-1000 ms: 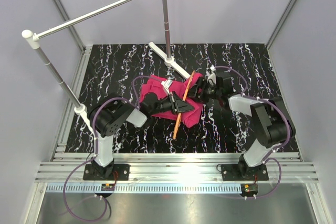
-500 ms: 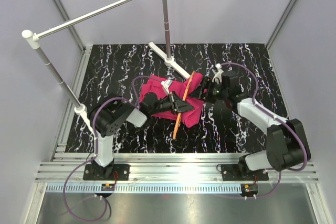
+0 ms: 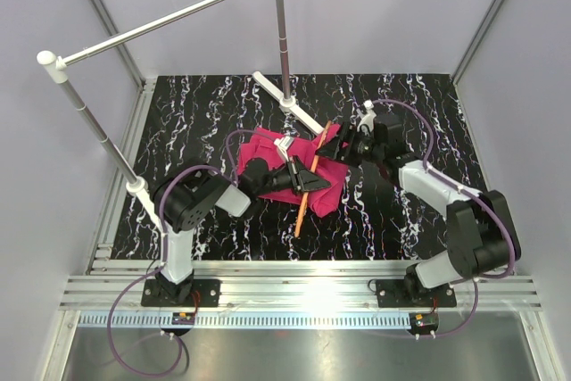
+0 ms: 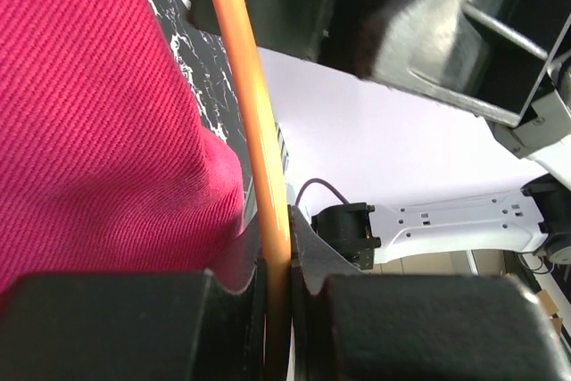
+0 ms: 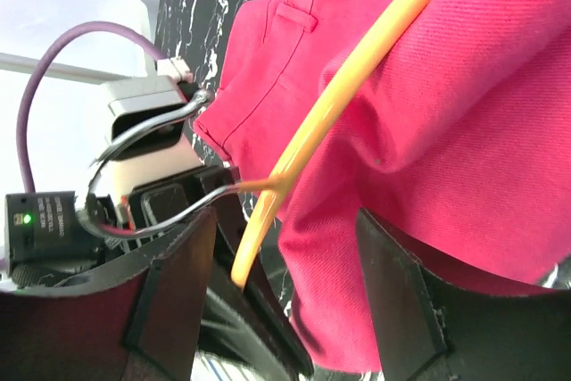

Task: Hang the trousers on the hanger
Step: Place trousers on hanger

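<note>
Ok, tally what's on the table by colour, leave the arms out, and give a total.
Magenta: 1, the soft magenta cloth trousers
Orange: 1, the thin orange clothes hanger
Silver: 1, the silver metal rail with white end caps
Total: 3

Bright, even light from above, with only soft shadows on the table [image 3: 375,229]. Hot glare on the metal frame [image 3: 314,299] at the near edge. The trousers [image 4: 89,131] show a crisp weave; the left gripper [image 4: 275,252], close up, is perhaps slightly blurred.
</note>
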Controlling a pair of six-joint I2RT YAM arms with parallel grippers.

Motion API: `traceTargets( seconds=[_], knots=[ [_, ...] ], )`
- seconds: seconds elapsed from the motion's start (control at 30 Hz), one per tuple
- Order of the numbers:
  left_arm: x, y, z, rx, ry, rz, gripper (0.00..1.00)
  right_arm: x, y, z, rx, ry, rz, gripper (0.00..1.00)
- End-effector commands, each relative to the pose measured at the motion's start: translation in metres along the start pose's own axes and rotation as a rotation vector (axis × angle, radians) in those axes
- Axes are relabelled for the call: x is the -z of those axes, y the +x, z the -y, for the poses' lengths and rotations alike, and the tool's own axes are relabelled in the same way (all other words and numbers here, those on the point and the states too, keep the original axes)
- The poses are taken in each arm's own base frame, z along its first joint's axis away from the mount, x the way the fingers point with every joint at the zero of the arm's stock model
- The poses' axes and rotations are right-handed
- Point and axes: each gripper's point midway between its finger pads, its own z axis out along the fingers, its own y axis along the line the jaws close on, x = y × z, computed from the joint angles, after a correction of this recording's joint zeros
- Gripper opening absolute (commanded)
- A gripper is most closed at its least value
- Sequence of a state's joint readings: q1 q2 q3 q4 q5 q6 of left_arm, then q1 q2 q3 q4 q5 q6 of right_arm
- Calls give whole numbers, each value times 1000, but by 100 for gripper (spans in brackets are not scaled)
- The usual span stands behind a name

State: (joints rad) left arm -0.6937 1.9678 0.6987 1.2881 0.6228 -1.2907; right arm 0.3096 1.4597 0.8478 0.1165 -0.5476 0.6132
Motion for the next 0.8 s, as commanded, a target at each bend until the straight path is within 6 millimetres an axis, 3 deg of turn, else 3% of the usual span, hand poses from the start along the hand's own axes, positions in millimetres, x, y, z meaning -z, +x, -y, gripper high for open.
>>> traceTargets(
  seconds=[0.0, 0.3, 0.6, 0.77],
  knots=[
    [1, -14, 64, -235, 288, 92, 0, -12, -15, -23, 18, -89, 21, 70],
    [-6, -2, 60, -219, 287, 66, 0, -20, -14, -31, 24, -123, 16, 63],
    [-15, 10, 57, -187, 293, 21, 0, -23, -9, -34, 42, -150, -17, 33],
    [-15, 16, 56, -185, 297, -2, 0, -24, -5, -35, 49, -170, -34, 26]
  ],
)
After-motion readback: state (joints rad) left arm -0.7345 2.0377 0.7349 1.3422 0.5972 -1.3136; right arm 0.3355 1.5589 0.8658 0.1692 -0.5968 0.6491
